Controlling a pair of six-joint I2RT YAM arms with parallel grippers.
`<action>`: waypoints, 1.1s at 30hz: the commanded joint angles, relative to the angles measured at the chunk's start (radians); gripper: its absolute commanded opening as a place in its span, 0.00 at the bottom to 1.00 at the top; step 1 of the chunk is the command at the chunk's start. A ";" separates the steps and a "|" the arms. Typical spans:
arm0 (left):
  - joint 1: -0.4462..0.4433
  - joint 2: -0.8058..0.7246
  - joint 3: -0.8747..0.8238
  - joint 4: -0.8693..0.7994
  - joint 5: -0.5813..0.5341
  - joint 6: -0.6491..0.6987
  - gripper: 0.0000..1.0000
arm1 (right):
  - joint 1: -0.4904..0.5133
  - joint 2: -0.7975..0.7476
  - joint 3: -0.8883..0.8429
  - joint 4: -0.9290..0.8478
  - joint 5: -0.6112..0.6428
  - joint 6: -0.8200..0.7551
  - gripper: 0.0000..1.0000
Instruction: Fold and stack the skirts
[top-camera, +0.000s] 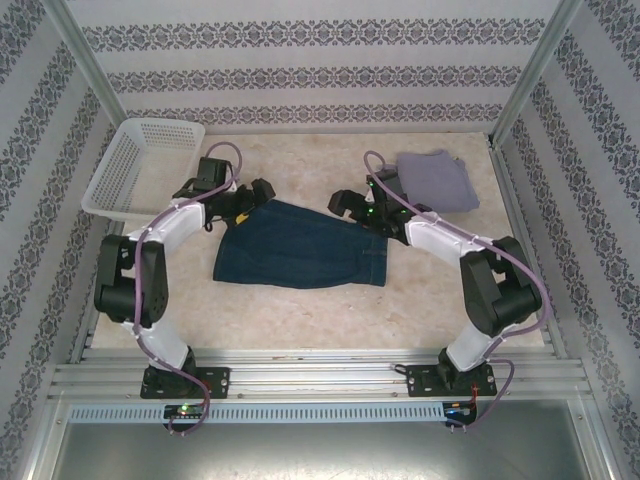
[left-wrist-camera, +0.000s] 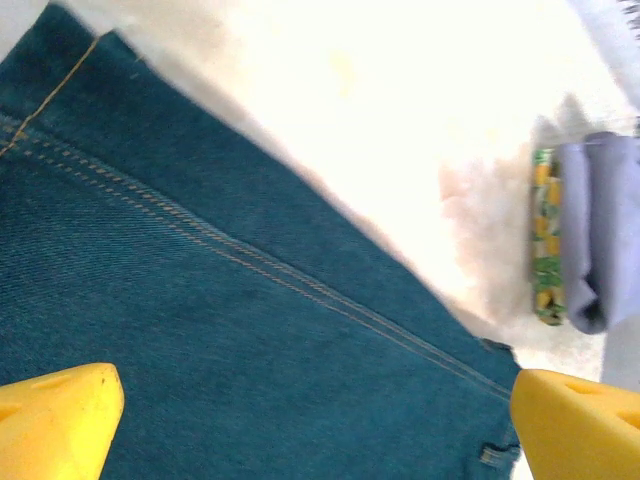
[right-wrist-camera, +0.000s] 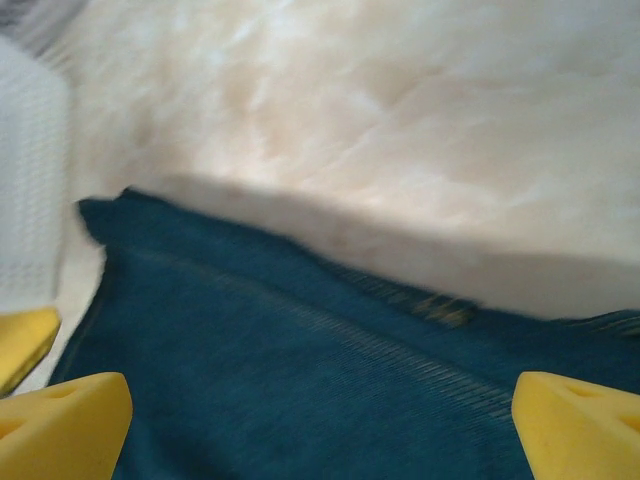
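Note:
The dark blue denim skirt (top-camera: 300, 248) lies spread flat in the middle of the table. My left gripper (top-camera: 248, 200) hovers at its back left corner and is open, its yellow fingertips (left-wrist-camera: 55, 420) wide apart over the denim (left-wrist-camera: 200, 300) with nothing between them. My right gripper (top-camera: 347, 205) is at the skirt's back right edge, also open over the denim (right-wrist-camera: 300, 380). The grey-lavender skirt (top-camera: 437, 180) sits folded at the back right. In the left wrist view it (left-wrist-camera: 600, 230) lies on top of the yellow printed skirt (left-wrist-camera: 546, 240), whose edge peeks out.
A white lattice basket (top-camera: 140, 165) stands at the back left, close behind the left arm. Patterned walls and metal posts close in the table on three sides. Bare marble-look table (top-camera: 300, 320) runs between the skirt and the arm bases.

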 joint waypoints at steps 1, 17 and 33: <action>-0.024 -0.043 -0.038 -0.051 -0.021 -0.023 1.00 | 0.057 -0.004 -0.005 -0.065 -0.040 -0.031 0.98; 0.093 -0.111 -0.173 -0.152 -0.239 0.161 1.00 | -0.077 -0.312 -0.224 -0.297 0.189 -0.158 0.98; 0.088 -0.238 -0.232 -0.082 -0.263 0.239 1.00 | -0.265 -0.165 -0.318 -0.248 -0.369 -0.286 0.70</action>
